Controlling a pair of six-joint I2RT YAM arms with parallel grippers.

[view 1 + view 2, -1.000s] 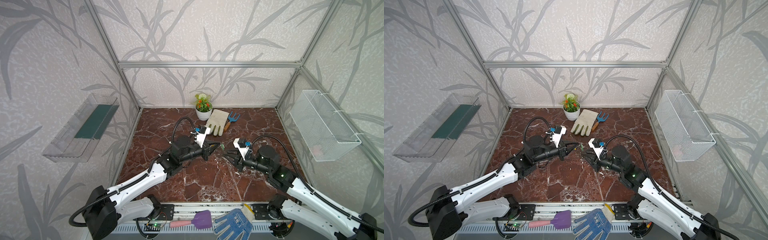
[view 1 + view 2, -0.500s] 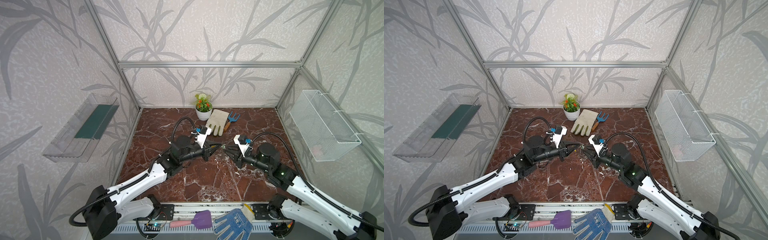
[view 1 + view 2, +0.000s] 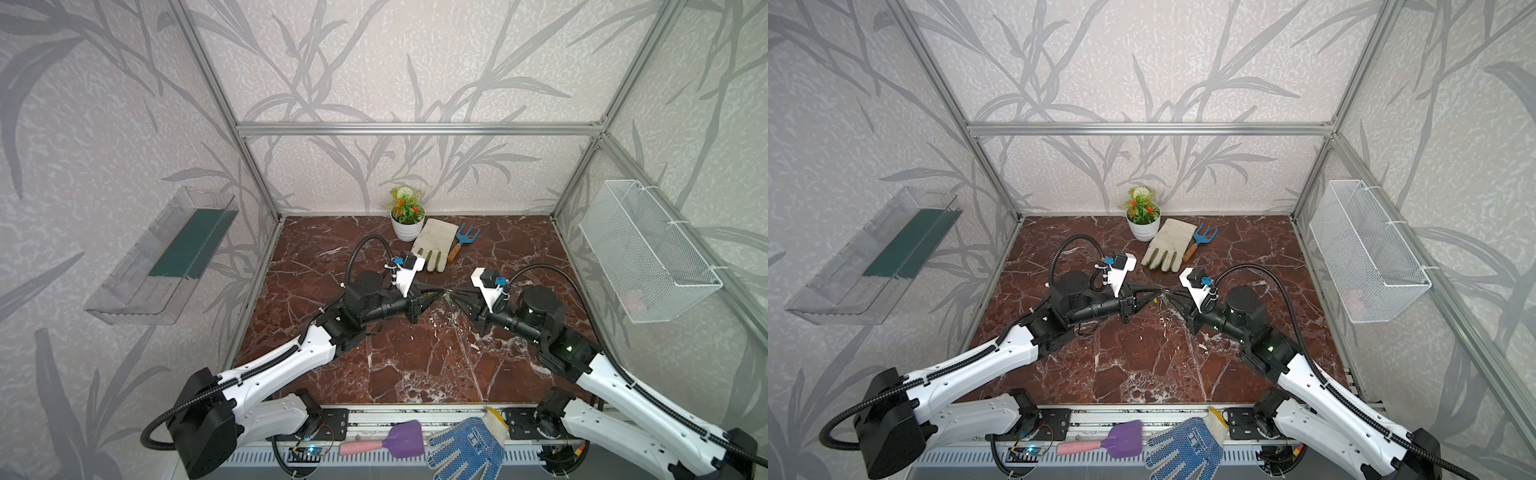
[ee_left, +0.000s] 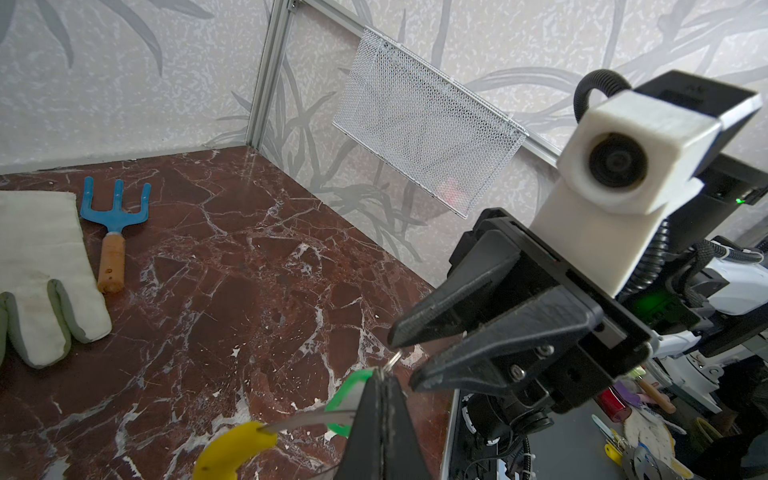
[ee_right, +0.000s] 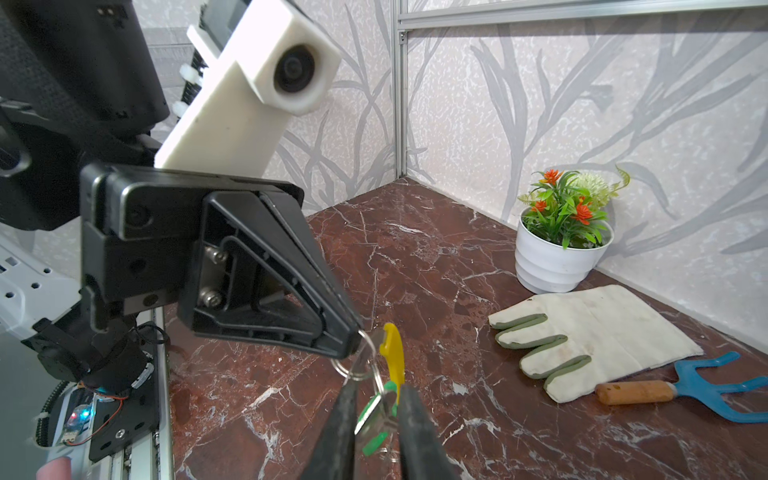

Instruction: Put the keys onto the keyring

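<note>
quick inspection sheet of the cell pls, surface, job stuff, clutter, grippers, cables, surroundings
surface: marble tabletop, no spill seen
job's things: keyring and green key tag between the two grippers
clutter: potted plant, work glove, blue rake at the back; purple scoop, blue glove on the front rail
grippers: left gripper shut on the keyring; right gripper jaws apart around the tag, contact unclear
cables: left hose, right hose loop over the wrists, nothing snagged
surroundings: clear shelf, wire basket on side walls
</note>
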